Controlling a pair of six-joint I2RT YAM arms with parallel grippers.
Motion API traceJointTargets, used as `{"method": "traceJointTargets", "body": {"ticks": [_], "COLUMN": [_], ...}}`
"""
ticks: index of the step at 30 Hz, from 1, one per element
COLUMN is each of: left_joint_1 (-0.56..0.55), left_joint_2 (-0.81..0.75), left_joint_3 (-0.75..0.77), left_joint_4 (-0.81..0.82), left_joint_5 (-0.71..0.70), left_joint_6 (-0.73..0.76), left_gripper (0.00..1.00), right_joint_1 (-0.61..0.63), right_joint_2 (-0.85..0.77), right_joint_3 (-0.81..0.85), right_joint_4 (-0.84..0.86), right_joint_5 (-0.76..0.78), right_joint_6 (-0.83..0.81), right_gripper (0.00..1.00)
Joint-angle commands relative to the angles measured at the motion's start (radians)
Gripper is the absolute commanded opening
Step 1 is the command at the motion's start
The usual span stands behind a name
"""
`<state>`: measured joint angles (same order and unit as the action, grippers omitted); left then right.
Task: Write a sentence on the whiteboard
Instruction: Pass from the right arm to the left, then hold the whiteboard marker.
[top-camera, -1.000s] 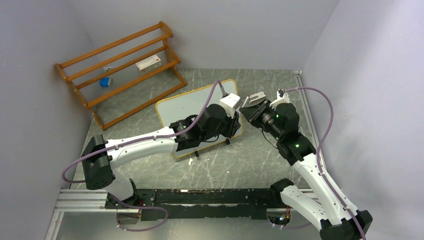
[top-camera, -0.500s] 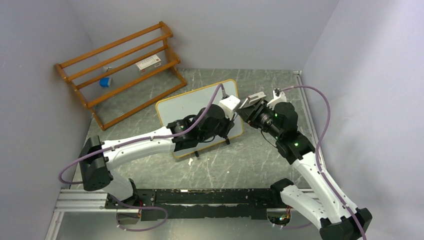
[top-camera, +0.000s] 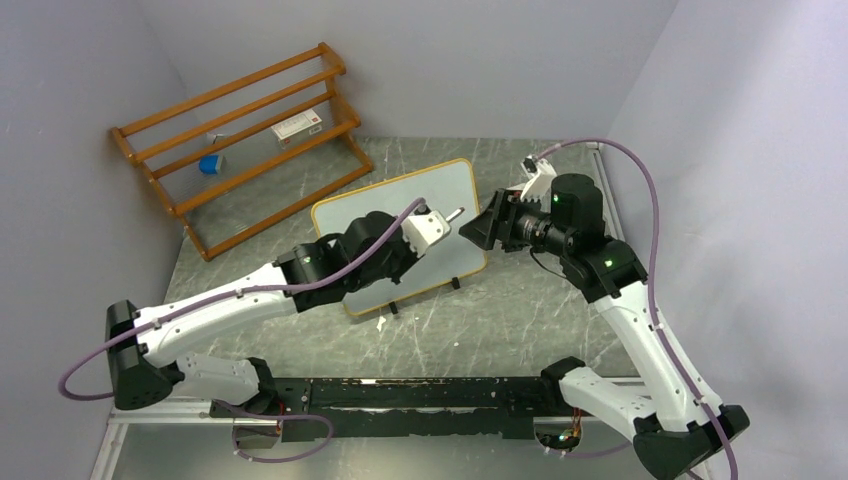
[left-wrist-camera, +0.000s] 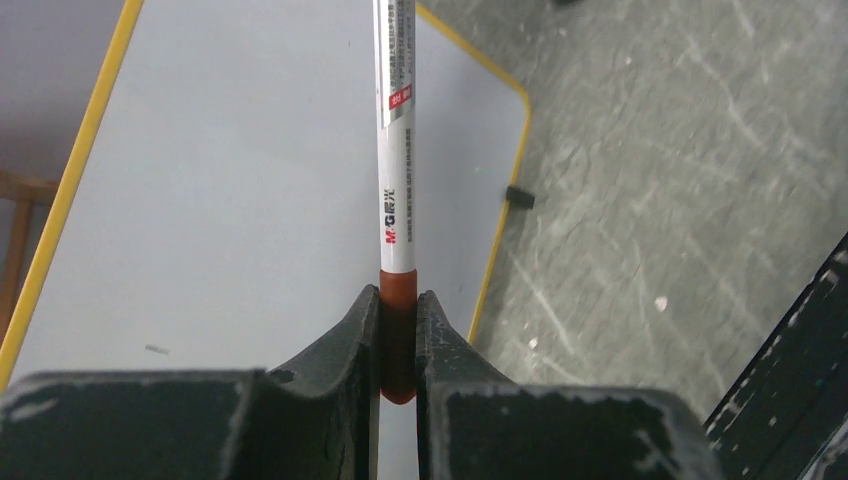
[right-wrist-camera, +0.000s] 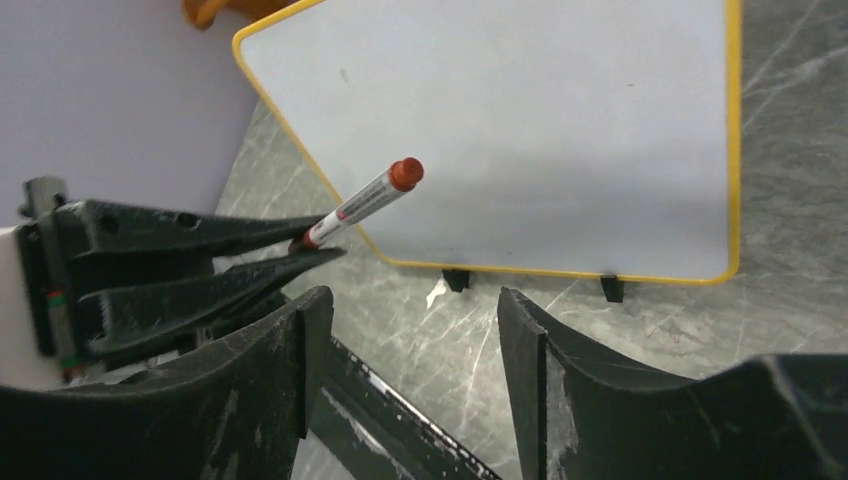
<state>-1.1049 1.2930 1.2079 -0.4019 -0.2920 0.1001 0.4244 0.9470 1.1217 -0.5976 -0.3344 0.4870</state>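
Observation:
The whiteboard (top-camera: 365, 208) stands tilted on small black feet in the middle of the table, also in the left wrist view (left-wrist-camera: 230, 180) and the right wrist view (right-wrist-camera: 540, 120). Its face is bare, and the sentence is not in view. My left gripper (top-camera: 441, 218) hovers over the board's right part, shut on a white marker (left-wrist-camera: 397, 140) by its red-brown end (left-wrist-camera: 398, 300). The marker (right-wrist-camera: 362, 203) sticks out of the left gripper's fingers (right-wrist-camera: 250, 235) towards my right gripper (right-wrist-camera: 415, 300). That right gripper (top-camera: 484, 228) is open and empty, just right of the board.
An orange-brown slatted wooden rack (top-camera: 240, 130) leans at the back left, holding a small white-and-red box (top-camera: 298, 126) and a blue item (top-camera: 209, 164). Walls close in left, back and right. A black rail (top-camera: 400, 392) runs along the near edge. A white scrap (top-camera: 381, 322) lies by the board's feet.
My right gripper has opened and let go of the marker. My left gripper closed on the marker and pulled it leftwards over the board.

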Motion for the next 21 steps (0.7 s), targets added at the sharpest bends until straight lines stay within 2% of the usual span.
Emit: {"method": "traceJointTargets", "body": {"ticks": [1, 7, 14, 21], "left_joint_1": [0.018, 0.02, 0.02, 0.019], "left_joint_2": [-0.084, -0.126, -0.137, -0.095], "left_joint_3": [-0.054, -0.063, -0.071, -0.021], "left_joint_4": [-0.07, -0.097, -0.078, -0.104], "left_joint_5": [0.044, 0.099, 0.157, 0.234], "left_joint_6": [0.141, 0.252, 0.337, 0.437], "left_gripper": [0.05, 0.05, 0.05, 0.05], "right_joint_1": [-0.013, -0.046, -0.05, -0.05], "right_joint_2": [0.034, 0.098, 0.144, 0.182], "right_joint_3": [0.08, 0.128, 0.094, 0.094], "right_joint_4": [-0.099, -0.114, -0.073, -0.092], "right_joint_5": [-0.15, -0.278, -0.435, -0.507], "right_joint_6": [-0.091, -0.063, -0.054, -0.092], "right_gripper": [0.67, 0.68, 0.67, 0.6]}}
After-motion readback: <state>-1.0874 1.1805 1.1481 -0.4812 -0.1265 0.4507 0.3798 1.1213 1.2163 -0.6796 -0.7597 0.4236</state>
